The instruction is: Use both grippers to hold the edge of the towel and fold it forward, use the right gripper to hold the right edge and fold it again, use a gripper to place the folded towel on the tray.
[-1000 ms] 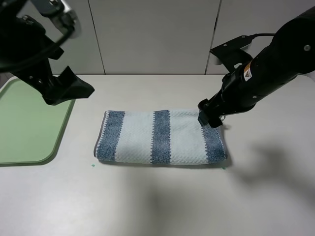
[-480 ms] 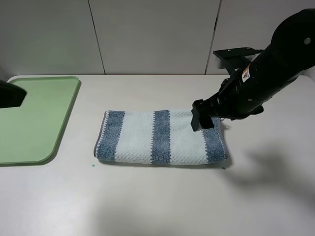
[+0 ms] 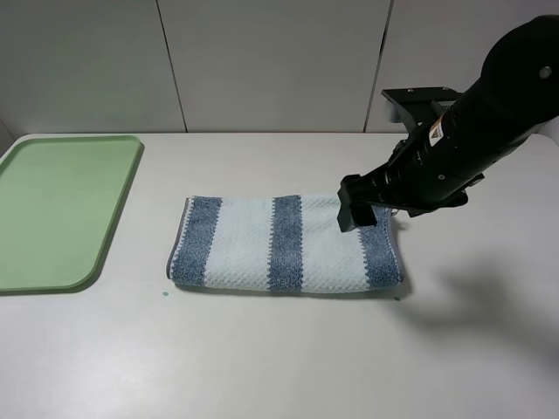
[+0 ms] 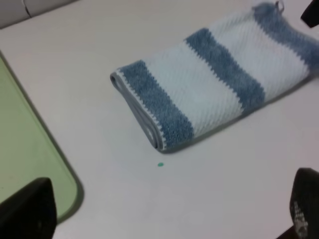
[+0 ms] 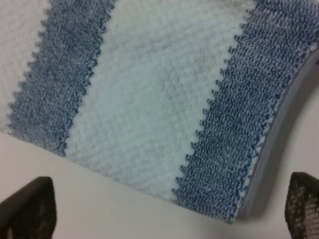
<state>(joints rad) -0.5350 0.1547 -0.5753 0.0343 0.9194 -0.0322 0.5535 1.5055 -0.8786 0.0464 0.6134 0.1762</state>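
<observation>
The striped towel (image 3: 284,243) lies folded once into a long band in the middle of the table. It also shows in the left wrist view (image 4: 214,84) and the right wrist view (image 5: 149,99). My right gripper (image 3: 356,214) hangs open well above the towel's back right part, holding nothing. The right edge (image 5: 269,149), a blue-grey stripe with grey hem, lies well below its spread fingertips (image 5: 27,204). My left gripper (image 4: 164,211) is open and empty, off to the towel's left and out of the exterior view. The pale-green tray (image 3: 52,209) lies empty at the left.
A small green dot (image 3: 164,294) marks the table near the towel's front left corner. A grey panelled wall (image 3: 262,61) stands behind the table. The right arm's shadow falls on the table at the right.
The left arm has drawn back to the left and out of the exterior view, uncovering the tray. The right gripper has shifted a little left over the towel's right end.
</observation>
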